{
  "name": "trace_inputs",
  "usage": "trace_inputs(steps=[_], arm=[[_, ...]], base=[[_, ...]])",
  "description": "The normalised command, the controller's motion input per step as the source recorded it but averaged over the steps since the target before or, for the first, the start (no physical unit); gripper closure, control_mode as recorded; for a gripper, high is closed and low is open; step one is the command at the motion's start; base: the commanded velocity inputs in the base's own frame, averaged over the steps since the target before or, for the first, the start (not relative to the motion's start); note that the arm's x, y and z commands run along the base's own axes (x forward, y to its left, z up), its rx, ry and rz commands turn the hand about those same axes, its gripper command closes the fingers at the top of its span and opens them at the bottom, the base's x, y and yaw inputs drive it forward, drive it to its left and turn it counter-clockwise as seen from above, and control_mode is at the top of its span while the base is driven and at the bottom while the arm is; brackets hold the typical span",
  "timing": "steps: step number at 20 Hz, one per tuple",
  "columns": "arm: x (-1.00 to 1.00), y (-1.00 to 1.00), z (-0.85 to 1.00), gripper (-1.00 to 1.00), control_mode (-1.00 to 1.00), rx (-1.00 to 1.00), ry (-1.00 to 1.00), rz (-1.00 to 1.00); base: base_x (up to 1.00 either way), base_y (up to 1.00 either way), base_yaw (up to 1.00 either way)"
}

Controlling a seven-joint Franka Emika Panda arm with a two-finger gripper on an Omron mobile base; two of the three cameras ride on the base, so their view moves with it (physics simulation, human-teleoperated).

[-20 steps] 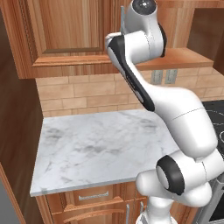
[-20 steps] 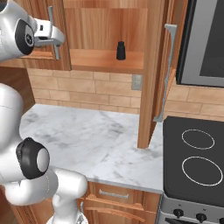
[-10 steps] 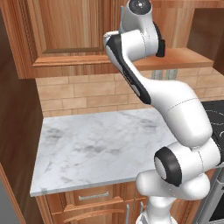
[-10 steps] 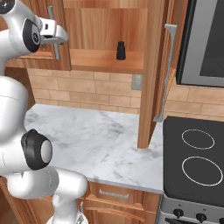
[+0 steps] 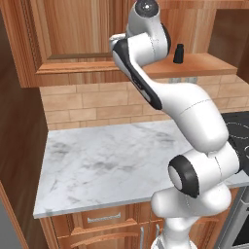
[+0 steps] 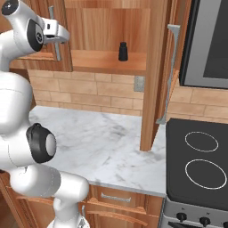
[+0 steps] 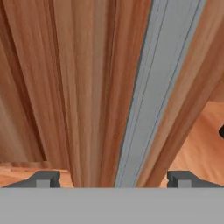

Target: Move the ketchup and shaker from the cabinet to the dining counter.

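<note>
The small black shaker (image 6: 123,51) stands on the shelf of the open cabinet (image 6: 107,62); it also shows past my arm (image 5: 179,53) and as a dark speck at the hand view's right edge (image 7: 222,131). The ketchup is out of view. My gripper (image 6: 61,34) is up at the left cabinet door's metal bar handle (image 6: 56,40). In the hand view the handle (image 7: 153,96) runs between the two fingertips (image 7: 43,178), which stand wide apart on either side of it without touching. The gripper (image 7: 113,177) is open. The dining counter is out of view.
The right cabinet door (image 6: 156,71) hangs swung out over the small marble counter (image 6: 98,147), its long handle (image 6: 169,71) facing the stove (image 6: 200,160). Brick tile backs the counter. A dark wall panel (image 5: 19,160) borders the counter's left end.
The hand has moved in toward the left door's handle while the whole arm has swung a little. The shaker has not moved.
</note>
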Motion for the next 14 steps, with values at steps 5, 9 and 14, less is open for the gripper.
trace_inputs(steps=[5,9,14], arm=[[0.29,0.08,0.0,-1.0,-1.0,0.0,-0.01,0.0],[0.3,0.05,0.0,-1.0,-1.0,0.0,0.0,0.0],[0.29,0.0,0.0,-1.0,-1.0,0.0,0.0,0.0]], base=[[0.0,0.0,0.0],[0.0,0.0,0.0],[0.0,0.0,0.0]])
